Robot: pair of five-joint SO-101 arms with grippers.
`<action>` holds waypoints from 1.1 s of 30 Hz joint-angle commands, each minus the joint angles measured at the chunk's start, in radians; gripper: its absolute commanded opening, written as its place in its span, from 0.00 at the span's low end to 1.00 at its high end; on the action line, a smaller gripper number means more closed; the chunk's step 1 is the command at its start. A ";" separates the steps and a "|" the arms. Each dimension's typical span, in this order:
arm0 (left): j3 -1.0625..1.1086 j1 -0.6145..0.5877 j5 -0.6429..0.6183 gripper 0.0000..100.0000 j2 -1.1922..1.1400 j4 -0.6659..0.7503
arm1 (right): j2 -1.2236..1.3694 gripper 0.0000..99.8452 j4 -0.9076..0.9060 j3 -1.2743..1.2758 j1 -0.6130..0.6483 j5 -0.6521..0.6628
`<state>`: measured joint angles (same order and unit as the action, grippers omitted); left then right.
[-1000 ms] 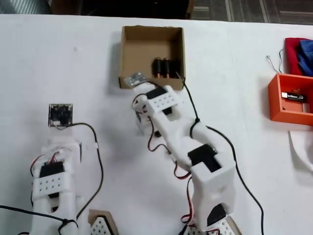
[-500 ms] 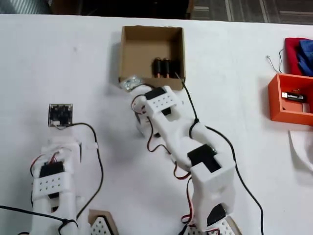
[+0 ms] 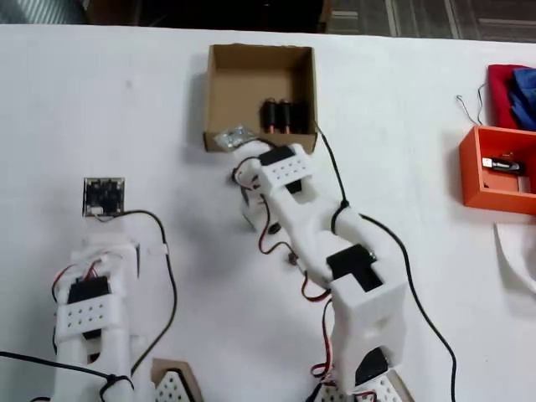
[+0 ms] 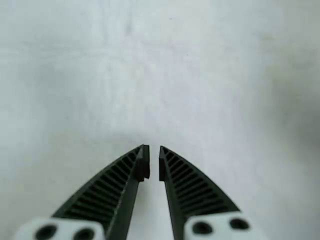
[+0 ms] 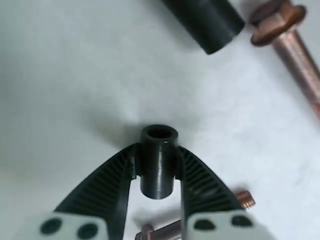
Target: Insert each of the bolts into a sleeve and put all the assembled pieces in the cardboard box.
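Observation:
My right gripper (image 5: 156,167) is shut on a black sleeve (image 5: 159,159) that stands upright between its fingers, just above the white table. A second black sleeve (image 5: 202,20) lies farther out, with a copper bolt (image 5: 295,42) beside it. Another copper bolt (image 5: 165,231) lies under the gripper. In the high view the right arm (image 3: 289,197) sits just in front of the cardboard box (image 3: 219,92), which holds two assembled pieces (image 3: 279,115). My left gripper (image 4: 151,162) is shut with nothing in it, over bare table; its arm (image 3: 88,310) is at the lower left.
An orange tray (image 3: 477,180) with a small black item stands at the right edge, with red and blue cloth (image 3: 511,88) behind it. A cardboard piece (image 3: 180,377) lies at the front between the arm bases. Cables trail off both arms.
The right arm's wrist swung a little left, then back right, and the arm now sits slightly farther right. The left arm has not moved.

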<state>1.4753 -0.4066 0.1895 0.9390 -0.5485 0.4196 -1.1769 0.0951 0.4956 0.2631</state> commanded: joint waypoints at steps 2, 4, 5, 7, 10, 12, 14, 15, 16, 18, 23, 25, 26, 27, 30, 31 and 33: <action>-0.007 0.009 0.006 0.07 0.011 0.020 | -0.142 0.02 -0.059 -0.012 -0.035 0.006; -0.007 0.009 0.006 0.07 0.011 0.020 | -0.285 0.02 -0.116 -0.012 -0.035 0.006; -0.007 0.009 0.006 0.07 0.011 0.020 | -0.371 0.02 -0.140 -0.012 -0.036 0.006; -0.007 0.009 0.006 0.07 0.011 0.020 | -0.552 0.02 -0.162 -0.006 -0.054 0.006; -0.008 0.014 0.006 0.07 0.011 0.015 | -0.782 0.02 -0.139 0.015 -0.140 -0.002; -0.025 0.014 0.012 0.07 0.011 0.009 | -0.881 0.02 -0.093 0.055 -0.237 -0.005; -0.096 0.017 0.032 0.07 0.006 -0.077 | -0.949 0.02 -0.050 0.114 -0.354 -0.046; -0.150 0.031 0.031 0.07 0.005 -0.146 | -0.972 0.02 -0.033 0.146 -0.418 -0.086; -0.214 0.054 0.031 0.07 0.005 -0.213 | -0.992 0.02 -0.019 0.176 -0.478 -0.123; -0.343 0.123 0.037 0.08 0.002 -0.327 | -1.018 0.02 -0.002 0.227 -0.579 -0.180; -0.653 0.430 0.038 0.18 -0.133 -0.612 | -1.041 0.02 0.036 0.262 -0.704 -0.222; -0.757 0.548 0.035 0.18 -0.244 -0.697 | -1.035 0.02 0.054 0.279 -0.736 -0.222; -0.805 0.591 0.032 0.17 -0.299 -0.720 | -1.029 0.02 0.070 0.298 -0.753 -0.222; -0.849 0.624 0.032 0.17 -0.351 -0.730 | -1.023 0.02 0.085 0.316 -0.769 -0.222; -0.964 0.686 0.031 0.15 -0.485 -0.735 | -1.004 0.02 0.140 0.393 -0.814 -0.222; -1.003 0.698 0.029 0.15 -0.525 -0.735 | -0.998 0.02 0.159 0.413 -0.823 -0.222; -1.075 0.718 -0.023 0.15 -0.598 -0.735 | -0.989 0.02 0.191 0.436 -0.828 -0.222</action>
<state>0.5301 0.2716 0.2171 0.4266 -1.2774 -0.5715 -1.0403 0.5232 -0.3145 0.0468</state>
